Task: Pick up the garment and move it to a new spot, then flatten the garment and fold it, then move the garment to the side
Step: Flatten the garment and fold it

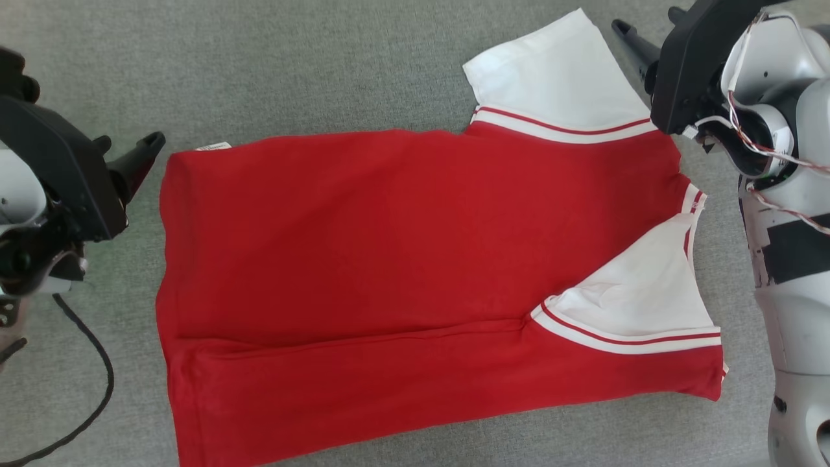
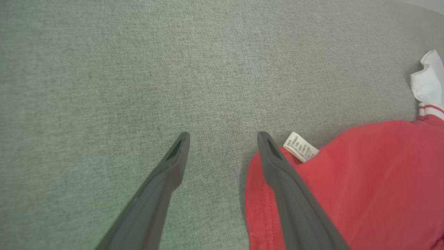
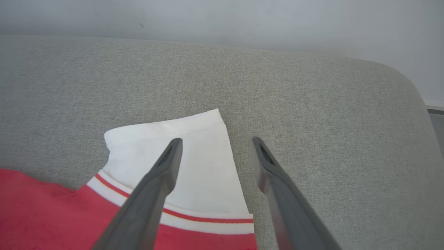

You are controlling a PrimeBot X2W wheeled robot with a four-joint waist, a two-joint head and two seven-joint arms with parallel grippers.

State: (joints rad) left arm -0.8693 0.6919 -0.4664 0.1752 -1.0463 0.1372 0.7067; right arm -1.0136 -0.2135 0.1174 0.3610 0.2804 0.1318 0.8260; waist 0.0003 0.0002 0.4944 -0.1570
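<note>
Red cloth with white sleeves, the garment [image 1: 389, 259], lies spread out on the grey cushion [image 1: 292, 58]. One long side looks folded over, and one white sleeve [image 1: 642, 285] is tucked in on top of the red. The other sleeve [image 3: 204, 166] sticks out flat. The left gripper [image 2: 223, 135] is wide open and holds nothing. One of its fingers is over the red corner by the little label [image 2: 300, 147], and the other is over bare cushion. The right gripper [image 3: 215, 139] is wide open too, with one finger over the loose sleeve and one past its edge. Some things could go wrong from here, because the cloth looks thin and floppy. If a gripper pinches too little, the corner can slip out. If it pinches too deep, it can grab both layers and pull the fold apart. If one arm pulls faster than the other, the garment can twist and wrinkle.
</note>
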